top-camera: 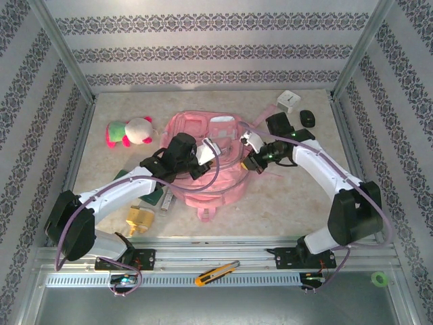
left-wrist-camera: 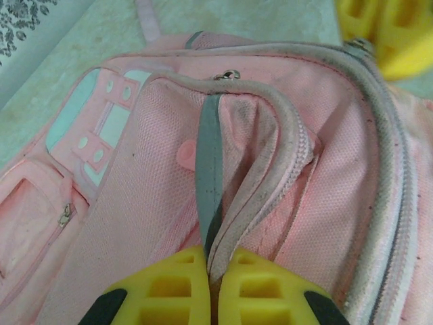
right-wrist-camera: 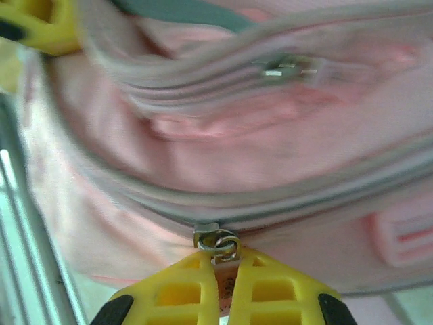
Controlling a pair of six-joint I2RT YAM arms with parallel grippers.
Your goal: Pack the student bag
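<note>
In the middle of the table, between your two arms, the student bag lies flat with its pockets up. Your left gripper is clenched on a fold of the bag's zip-edged flap. Your right gripper is clenched on a zip pull on the bag's right side.

To the far left, a plush toy sits apart from the bag. To the far right, a white box and a small black object lie just beyond your right wrist. On the near left, a brass-yellow object rests beside your left forearm. A box cutter lies on the near rail, and a green roll sits at the near right corner.

Bare tabletop shows to the near right of the bag, up to the right arm's base, and along the far wall. Metal frame posts close the left and right edges.

Your left arm covers the bag's left side and part of a dark green thing beside it. The right wrist view is blurred. The pull looks like a metal ring with a pinkish tab, but you cannot tell how much of it sits between the fingers.
</note>
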